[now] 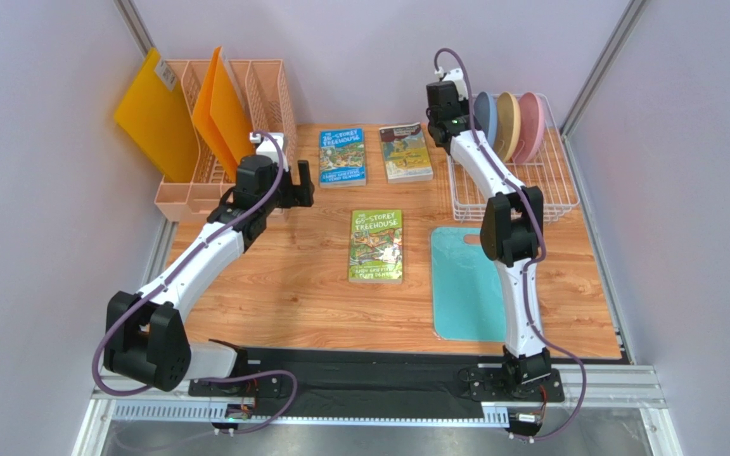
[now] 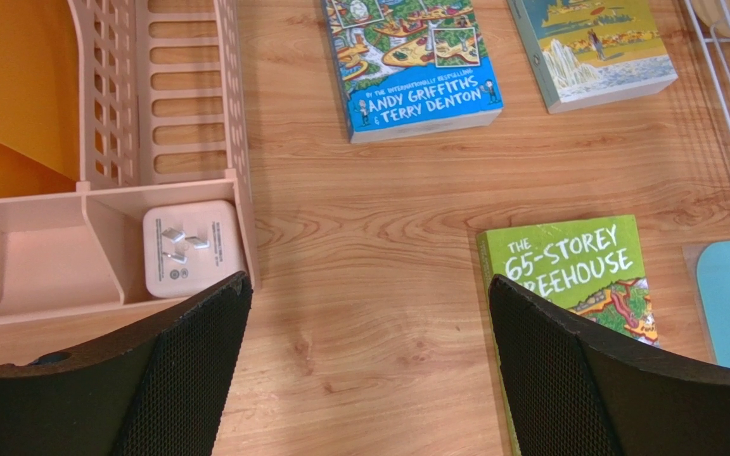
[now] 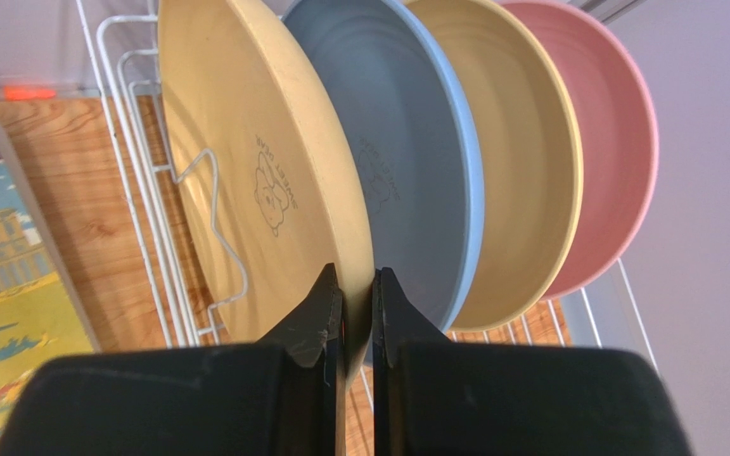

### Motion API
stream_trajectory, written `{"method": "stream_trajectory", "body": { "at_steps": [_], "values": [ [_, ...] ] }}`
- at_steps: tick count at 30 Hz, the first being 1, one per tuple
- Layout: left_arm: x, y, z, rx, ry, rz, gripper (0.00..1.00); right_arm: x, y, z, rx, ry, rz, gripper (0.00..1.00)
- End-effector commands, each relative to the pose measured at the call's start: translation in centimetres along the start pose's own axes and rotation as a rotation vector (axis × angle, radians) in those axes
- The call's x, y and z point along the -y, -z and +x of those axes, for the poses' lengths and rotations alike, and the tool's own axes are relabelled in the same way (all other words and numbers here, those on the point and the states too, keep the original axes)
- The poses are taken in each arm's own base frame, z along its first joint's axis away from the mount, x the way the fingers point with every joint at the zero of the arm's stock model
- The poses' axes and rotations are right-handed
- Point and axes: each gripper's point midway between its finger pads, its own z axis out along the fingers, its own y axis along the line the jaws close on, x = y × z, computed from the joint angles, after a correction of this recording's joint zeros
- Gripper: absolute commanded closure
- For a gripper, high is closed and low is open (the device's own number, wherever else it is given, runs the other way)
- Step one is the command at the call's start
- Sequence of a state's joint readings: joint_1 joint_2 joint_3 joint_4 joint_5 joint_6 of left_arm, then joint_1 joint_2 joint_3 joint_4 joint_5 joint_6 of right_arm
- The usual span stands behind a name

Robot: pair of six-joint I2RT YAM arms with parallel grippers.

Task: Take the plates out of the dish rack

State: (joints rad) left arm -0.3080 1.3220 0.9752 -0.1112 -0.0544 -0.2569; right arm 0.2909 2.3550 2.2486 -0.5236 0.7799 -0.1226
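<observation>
Right jaws pinching front plate (image 3: 245, 142), blue plate (image 3: 416, 161) alongside

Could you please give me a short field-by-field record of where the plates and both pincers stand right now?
Rack: the dish rack holds four plates, all upright on edge.
Plate order, left to right in the right wrist view: tan plate, blue plate, yellow plate, pink plate.
Right pincer: shut on the tan plate's lower rim.
Left pincer: open, empty, above the table beside the peach organizer.
Plates unloaded: none yet.
</observation>
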Motion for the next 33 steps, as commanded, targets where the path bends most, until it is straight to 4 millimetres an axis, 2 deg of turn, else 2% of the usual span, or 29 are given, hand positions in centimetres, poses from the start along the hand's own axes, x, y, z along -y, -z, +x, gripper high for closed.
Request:
{"method": "stream_trajectory", "body": {
  "at_steps": [1,3,5,6,8,9,14,17,18,20,21,22,23,24,25,26,27,28,29,30,31,33],
  "values": [
    [0.4,0.3,-2.1,0.055,-0.028,0.005,0.01,-0.1,2.0,-2.4,0.089,0.067,0.084,1.00],
    [0.4,0.3,-2.1,0.058,-0.026,0.005,0.00,1.2,2.7,-3.6,0.123,0.086,0.198,1.00],
    [0.3,0.4,-2.1,0.054,-0.025,-0.001,0.00,1.3,3.6,-4.7,0.163,0.105,0.258,1.00],
    [0.1,0.5,-2.1,0.054,-0.024,-0.008,0.00,1.7,3.8,-4.5,0.155,0.112,0.311,1.00],
    [-0.1,0.6,-2.0,0.051,-0.028,-0.023,0.00,1.9,4.5,-5.5,0.192,0.065,0.366,1.00],
    [-0.2,0.7,-2.0,0.050,-0.028,-0.026,0.01,2.5,4.9,-5.5,0.183,0.104,0.403,1.00],
    [-0.2,1.2,-2.1,0.053,-0.029,-0.025,0.00,3.4,6.8,-6.7,0.211,0.070,0.451,1.00],
    [0.2,1.5,-2.1,0.055,-0.025,-0.003,0.00,4.5,8.9,-7.7,0.234,0.036,0.435,1.00],
    [0.3,1.6,-2.1,0.053,-0.025,0.004,0.01,5.0,10.3,-8.1,0.251,0.023,0.416,1.00],
    [0.8,1.9,-2.3,0.060,-0.020,0.032,0.01,5.4,11.9,-8.6,0.267,-0.013,0.380,1.00],
    [1.0,2.0,-2.2,0.059,-0.016,0.045,0.00,6.4,13.8,-9.6,0.288,-0.051,0.356,1.00],
    [1.5,2.3,-2.3,0.066,-0.009,0.070,0.01,6.2,14.3,-8.9,0.262,-0.049,0.323,1.00],
    [2.0,2.5,-2.4,0.070,-0.003,0.098,0.01,7.5,15.8,-9.6,0.272,-0.086,0.304,1.00],
    [2.4,2.7,-2.4,0.071,0.011,0.119,0.00,7.7,16.8,-9.6,0.276,-0.100,0.286,1.00],
    [3.2,3.0,-2.5,0.078,0.019,0.165,0.00,7.5,17.1,-8.6,0.259,-0.098,0.266,1.00],
    [3.6,3.2,-2.5,0.080,0.029,0.185,0.01,8.6,18.5,-9.1,0.275,-0.127,0.233,1.00],
    [4.0,3.4,-2.6,0.085,0.038,0.207,0.01,8.4,19.2,-8.8,0.275,-0.130,0.206,1.00],
    [4.7,3.8,-2.7,0.092,0.059,0.248,0.01,8.5,19.5,-7.6,0.244,-0.084,0.184,1.00],
    [5.1,4.1,-2.8,0.096,0.068,0.269,0.01,8.9,20.7,-7.7,0.255,-0.147,0.136,1.00],
    [5.4,4.3,-2.8,0.101,0.079,0.286,0.01,8.7,21.4,-7.3,0.248,-0.145,0.095,1.00],
    [6.0,4.7,-2.8,0.107,0.099,0.324,0.00,8.4,21.8,-5.9,0.214,-0.100,0.046,1.00],
    [6.5,5.4,-2.7,0.112,0.120,0.358,0.00,6.9,23.4,-4.4,0.187,-0.163,-0.140,1.00]
  ]
}}
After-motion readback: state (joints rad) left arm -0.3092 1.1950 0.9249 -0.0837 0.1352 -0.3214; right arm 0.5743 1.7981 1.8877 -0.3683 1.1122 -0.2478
